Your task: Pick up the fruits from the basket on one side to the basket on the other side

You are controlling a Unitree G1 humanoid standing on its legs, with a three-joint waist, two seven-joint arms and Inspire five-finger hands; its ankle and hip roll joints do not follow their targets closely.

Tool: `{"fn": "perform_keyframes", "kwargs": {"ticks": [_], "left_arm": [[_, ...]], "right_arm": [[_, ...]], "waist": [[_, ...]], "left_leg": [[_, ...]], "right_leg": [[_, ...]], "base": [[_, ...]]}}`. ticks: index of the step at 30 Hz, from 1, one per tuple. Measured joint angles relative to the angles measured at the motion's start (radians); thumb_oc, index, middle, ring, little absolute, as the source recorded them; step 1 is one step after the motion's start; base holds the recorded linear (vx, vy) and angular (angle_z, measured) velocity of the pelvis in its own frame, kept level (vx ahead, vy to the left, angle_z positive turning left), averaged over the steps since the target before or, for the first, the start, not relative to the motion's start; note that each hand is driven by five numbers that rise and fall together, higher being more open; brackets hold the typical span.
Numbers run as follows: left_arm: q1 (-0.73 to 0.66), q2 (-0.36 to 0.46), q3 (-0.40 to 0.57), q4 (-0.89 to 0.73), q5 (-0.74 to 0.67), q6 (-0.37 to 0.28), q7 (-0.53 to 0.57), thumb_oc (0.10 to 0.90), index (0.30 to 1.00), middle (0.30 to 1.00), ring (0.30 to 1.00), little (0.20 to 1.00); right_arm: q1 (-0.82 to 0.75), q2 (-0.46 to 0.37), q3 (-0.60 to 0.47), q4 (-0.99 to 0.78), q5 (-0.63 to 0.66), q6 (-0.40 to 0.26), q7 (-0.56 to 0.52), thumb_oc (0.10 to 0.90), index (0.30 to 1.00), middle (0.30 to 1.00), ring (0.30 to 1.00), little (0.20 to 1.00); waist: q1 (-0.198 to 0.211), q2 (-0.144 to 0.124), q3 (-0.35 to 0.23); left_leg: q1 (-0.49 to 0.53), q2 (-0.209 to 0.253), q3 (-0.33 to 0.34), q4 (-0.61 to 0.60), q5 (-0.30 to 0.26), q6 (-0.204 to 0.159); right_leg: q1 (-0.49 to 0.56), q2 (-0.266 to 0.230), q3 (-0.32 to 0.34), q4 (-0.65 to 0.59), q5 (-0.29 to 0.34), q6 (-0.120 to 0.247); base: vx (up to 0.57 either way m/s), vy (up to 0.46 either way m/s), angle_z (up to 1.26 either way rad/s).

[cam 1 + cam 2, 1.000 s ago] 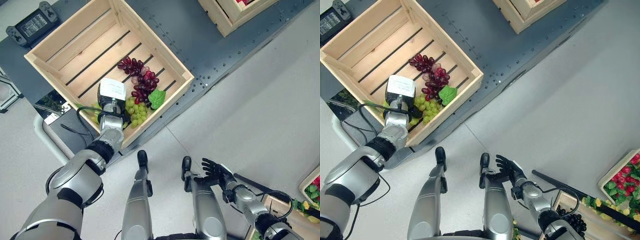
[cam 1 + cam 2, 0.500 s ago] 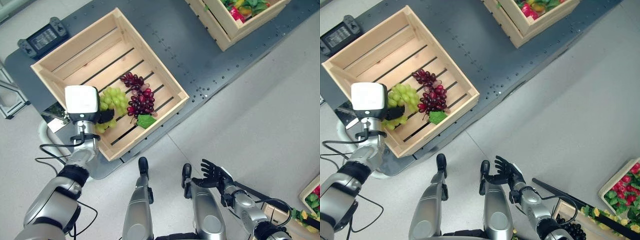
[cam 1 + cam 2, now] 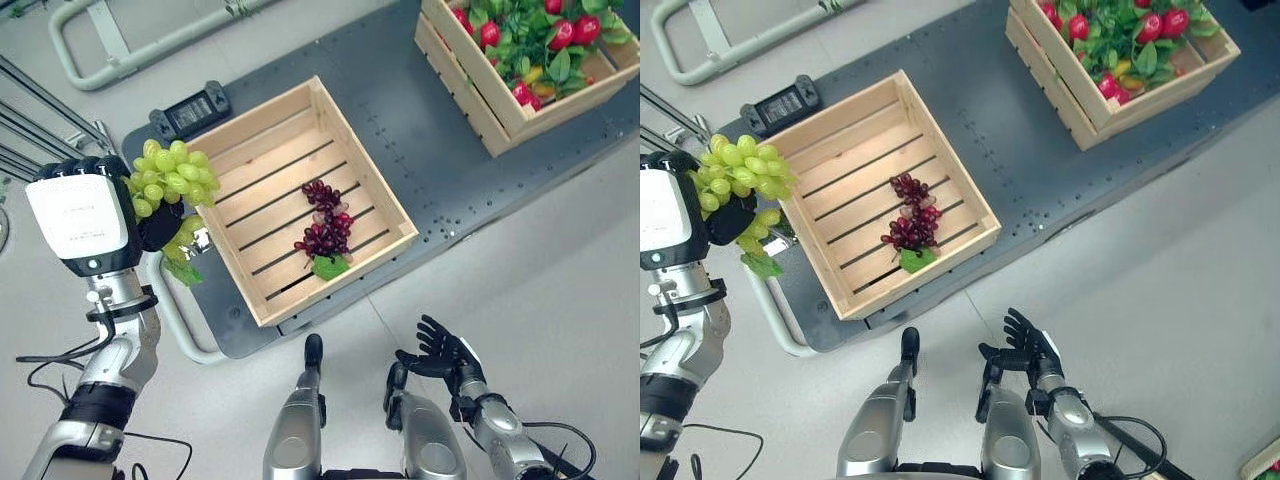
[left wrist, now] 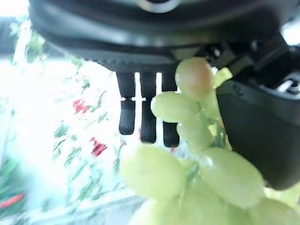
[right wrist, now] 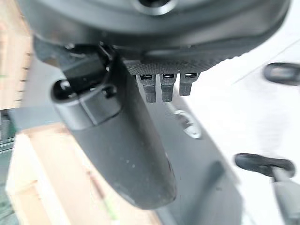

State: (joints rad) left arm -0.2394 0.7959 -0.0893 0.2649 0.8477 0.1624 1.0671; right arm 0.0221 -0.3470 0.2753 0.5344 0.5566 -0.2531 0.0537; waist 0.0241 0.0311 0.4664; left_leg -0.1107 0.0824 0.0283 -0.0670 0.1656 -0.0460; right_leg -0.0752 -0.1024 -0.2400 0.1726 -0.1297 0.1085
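My left hand (image 3: 158, 226) is raised high beside the left side of the near wooden crate (image 3: 372, 172), shut on a bunch of green grapes (image 3: 170, 174). In the left wrist view the grapes (image 4: 197, 159) hang between the thumb and the fingers (image 4: 147, 115). A bunch of purple grapes (image 3: 326, 228) with a green leaf lies on the crate's slats near its front right. A second wooden crate (image 3: 470, 95) at the far right holds red fruit and green leaves. My right hand (image 3: 441, 350) hovers over the floor, open and holding nothing.
Both crates stand on a dark grey platform (image 3: 430, 150). A black handheld controller (image 3: 190, 114) lies on the platform behind the near crate. A pale tube frame (image 3: 150, 40) lies on the floor at the far left, and a white rail (image 3: 176, 318) curves round the platform's near left corner.
My left hand has lifted the green grapes out of the near crate, up and to the left. The camera has shifted too. The right hand stays open.
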Motion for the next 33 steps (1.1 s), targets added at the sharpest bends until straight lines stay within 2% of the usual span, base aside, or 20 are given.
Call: {"fn": "perform_keyframes", "kwargs": {"ticks": [2,8,13,15,16,18,20,24,27,28,33], "left_arm": [[0.010,0.001,0.000,-0.036,0.031,-0.027,0.011,0.400,0.300,0.300,0.300,0.300],[0.050,0.004,0.007,-0.157,0.095,-0.126,0.014,0.400,0.300,0.300,0.300,0.300],[0.083,0.015,0.003,-0.169,0.158,-0.202,-0.031,0.400,0.300,0.300,0.300,0.300],[0.089,0.040,-0.025,-0.180,0.183,-0.252,-0.097,0.400,0.300,0.300,0.300,0.300],[0.095,0.055,-0.028,-0.188,0.189,-0.268,-0.115,0.400,0.300,0.300,0.300,0.300],[0.106,0.142,-0.062,-0.215,0.212,-0.321,-0.198,0.400,0.300,0.300,0.300,0.300],[0.106,0.203,-0.094,-0.248,0.227,-0.353,-0.278,0.400,0.300,0.300,0.300,0.300],[0.104,0.280,-0.137,-0.344,0.280,-0.398,-0.433,0.400,0.300,0.300,0.300,0.300],[0.058,0.289,-0.198,-0.385,0.321,-0.433,-0.531,0.400,0.300,0.300,0.300,0.300],[0.005,0.294,-0.253,-0.388,0.341,-0.455,-0.575,0.400,0.300,0.300,0.300,0.300],[-0.146,0.309,-0.383,-0.485,0.378,-0.537,-0.723,0.400,0.300,0.300,0.300,0.300]], "right_arm": [[0.011,0.000,0.000,-0.032,0.001,-0.004,-0.006,0.800,0.900,0.900,0.900,0.900],[0.037,-0.006,-0.025,-0.259,-0.001,-0.022,-0.014,0.800,0.900,0.900,0.900,0.900],[-0.004,-0.082,-0.039,-0.467,-0.039,-0.001,-0.007,0.800,0.900,0.900,0.900,0.900],[-0.023,-0.157,-0.078,-0.541,-0.033,0.066,0.051,0.800,0.900,0.900,0.900,0.900],[-0.029,-0.180,-0.082,-0.548,-0.030,0.077,0.070,0.800,0.900,0.900,0.900,0.900],[-0.036,-0.237,-0.123,-0.570,-0.029,0.134,0.125,0.800,0.900,0.900,0.900,0.900],[-0.037,-0.256,-0.159,-0.594,-0.021,0.166,0.130,0.800,0.900,0.900,0.900,0.900],[-0.038,-0.311,-0.163,-0.666,0.027,0.245,0.134,0.800,0.900,0.900,0.900,0.900],[-0.043,-0.317,-0.161,-0.702,0.127,0.287,0.141,0.800,0.900,0.900,0.900,0.900],[-0.052,-0.319,-0.157,-0.703,0.134,0.305,0.146,0.800,0.900,0.900,0.900,0.900],[-0.090,-0.351,-0.111,-0.709,0.167,0.356,0.159,0.800,0.900,0.900,0.900,0.900]], "waist": [[-0.003,0.000,-0.043],[-0.009,-0.006,-0.105],[-0.010,-0.016,-0.154],[-0.007,-0.019,-0.182],[-0.006,-0.023,-0.189],[-0.002,-0.040,-0.216],[0.000,-0.043,-0.222],[-0.004,-0.035,-0.233],[-0.005,-0.022,-0.245],[-0.004,-0.017,-0.251],[-0.011,-0.005,-0.259]], "left_leg": [[0.001,-0.002,-0.001,-0.012,0.000,0.000],[0.066,-0.015,0.000,-0.021,-0.003,-0.002],[0.100,-0.014,0.003,-0.022,-0.014,-0.004],[0.108,-0.013,0.004,-0.022,-0.025,0.002],[0.108,-0.013,0.004,-0.022,-0.025,0.003],[0.111,-0.015,0.004,-0.022,-0.025,0.003],[0.118,-0.018,0.004,-0.022,-0.025,0.003],[0.124,-0.025,0.003,-0.022,-0.026,0.004],[0.123,-0.028,0.002,-0.022,-0.026,0.004],[0.123,-0.029,0.001,-0.022,-0.026,0.004],[0.123,-0.033,-0.003,-0.022,-0.023,0.008]], "right_leg": [[0.009,0.001,-0.006,-0.028,0.008,0.003],[0.154,0.009,-0.022,-0.197,0.071,0.011],[0.216,0.018,-0.021,-0.261,0.101,0.008],[0.225,0.021,-0.024,-0.261,0.101,0.008],[0.225,0.020,-0.023,-0.261,0.101,0.008],[0.229,0.018,-0.024,-0.262,0.102,0.009],[0.236,0.015,-0.024,-0.262,0.103,0.011],[0.243,0.009,-0.025,-0.261,0.104,0.014],[0.244,0.007,-0.027,-0.261,0.105,0.015],[0.245,0.005,-0.029,-0.261,0.105,0.015],[0.249,0.002,-0.037,-0.261,0.105,0.017]], "base": [[0.07,-0.039,0.07],[0.05,-0.035,0.04],[0.05,-0.022,-0.02],[0.05,-0.030,0.03],[0.05,-0.021,0.03],[0.02,-0.006,0.00],[0.00,0.000,0.00],[0.01,-0.002,0.00],[0.00,-0.001,0.02],[0.01,-0.003,0.06],[0.01,-0.008,0.03]]}}
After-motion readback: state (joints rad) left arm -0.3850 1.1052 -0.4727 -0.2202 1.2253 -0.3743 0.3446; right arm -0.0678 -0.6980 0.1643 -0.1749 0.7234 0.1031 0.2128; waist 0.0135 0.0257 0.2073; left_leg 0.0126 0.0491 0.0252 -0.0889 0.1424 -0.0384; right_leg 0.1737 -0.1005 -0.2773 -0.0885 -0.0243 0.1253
